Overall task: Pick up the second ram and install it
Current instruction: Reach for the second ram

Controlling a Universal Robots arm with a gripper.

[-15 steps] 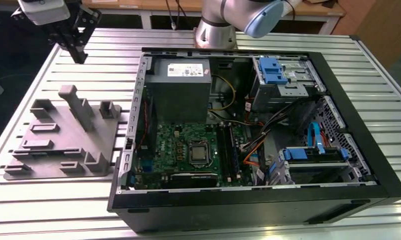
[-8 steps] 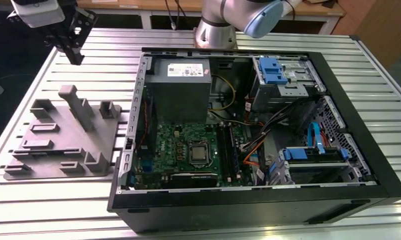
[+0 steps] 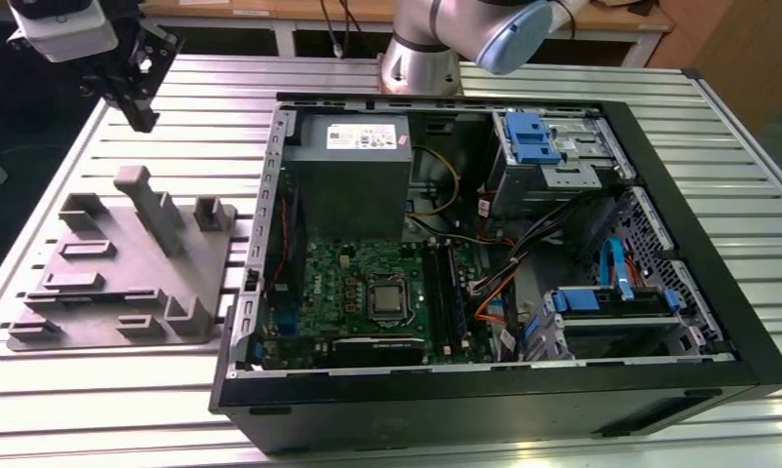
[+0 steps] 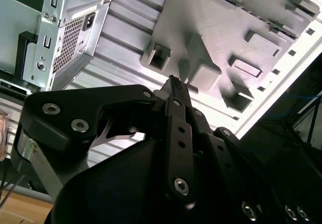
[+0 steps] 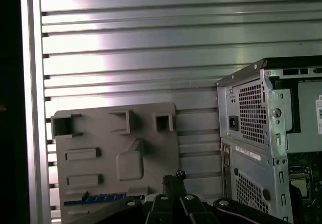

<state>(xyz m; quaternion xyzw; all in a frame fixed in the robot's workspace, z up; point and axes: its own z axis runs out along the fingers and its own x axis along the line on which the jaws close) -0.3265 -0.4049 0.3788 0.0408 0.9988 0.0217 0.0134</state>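
Your tool [image 3: 141, 119] hangs in the air with its two black fingers pressed together and nothing between them; you see the tips meeting in both wrist views [image 4: 174, 81] [image 5: 174, 176]. In the exterior view it sits high over the far corner of the counter [image 3: 105, 390] on the exterior view's left, above the far end of the grey moulded holder [image 3: 118, 283] and touching nothing.

Below it, the holder lies flat on the slatted metal counter, with box-shaped pockets and a tall upright post rising from it. The second ram [image 5: 95, 199] rests in that holder: in the first wrist view you see it as a thin blue-green strip lying lengthwise in a slot, on the side of the holder away from the row of three box-shaped pockets. It is not gripped, and the tool is clear of it.

Just beside the holder, toward the exterior view's right, stands the open black computer case [image 3: 495, 414], lying on its side with its perforated rear panel facing the holder. Inside you can see the grey power supply [image 3: 352, 175] at the far end and the green motherboard [image 3: 345, 283] nearer the camera, with cables and blue-tabbed drive bays further to the exterior view's right. The silver arm [image 3: 495, 29] reaches in from behind the case.
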